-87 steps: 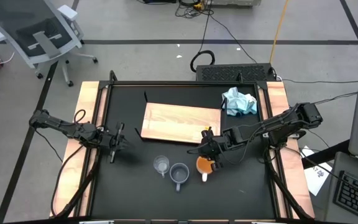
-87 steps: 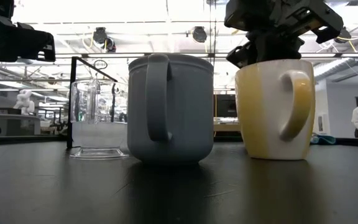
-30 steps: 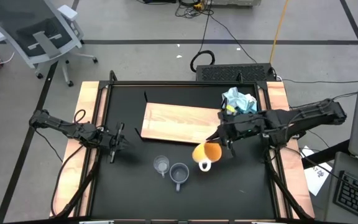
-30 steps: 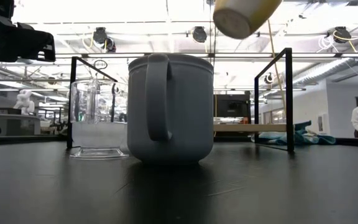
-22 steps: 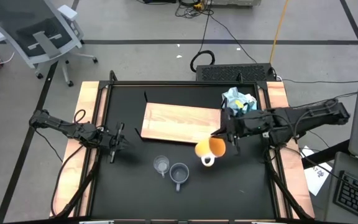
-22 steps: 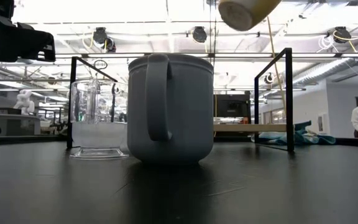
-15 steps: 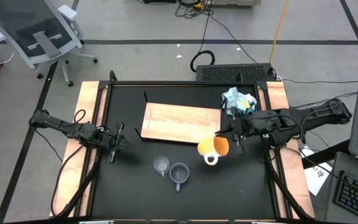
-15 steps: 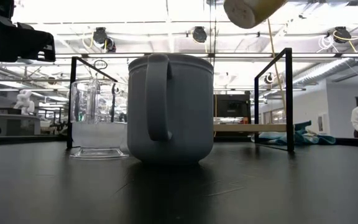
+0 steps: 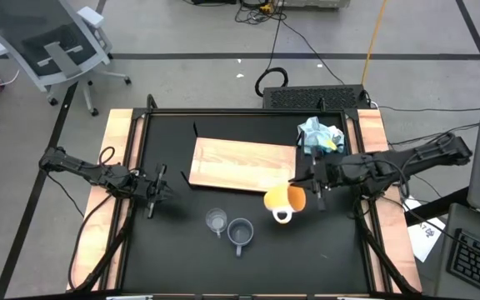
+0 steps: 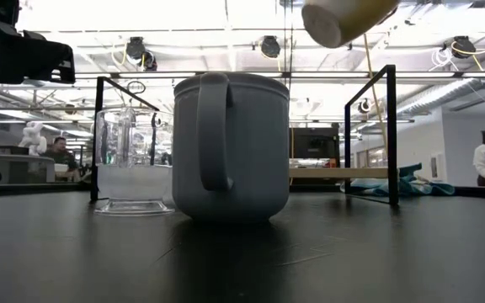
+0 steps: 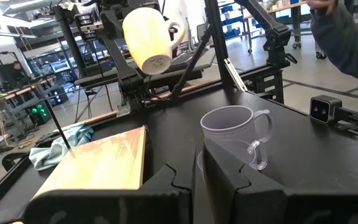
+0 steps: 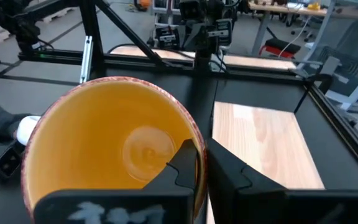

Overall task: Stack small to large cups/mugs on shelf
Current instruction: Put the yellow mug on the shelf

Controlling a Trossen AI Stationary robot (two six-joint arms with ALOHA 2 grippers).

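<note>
The right gripper (image 9: 307, 196) pinches the orange mug (image 9: 285, 200) by its rim, tilted in the air off the board's (image 9: 240, 164) 4 o'clock corner, evidently for placing. The left gripper (image 9: 154, 193), closed and empty, waits at 9 o'clock.

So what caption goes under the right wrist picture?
Right tool pinching the rim of the orange mug, held above the black table beside the wooden shelf.

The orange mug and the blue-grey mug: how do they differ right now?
The orange mug hangs tilted in the air, with the right pincer shut on its rim; the blue-grey mug stands upright on the black table, untouched. The orange mug has a white handle, while the blue-grey mug's handle matches its body. The orange mug is beside the wooden board; the blue-grey mug stands next to the glass cup. Both are empty.
</note>
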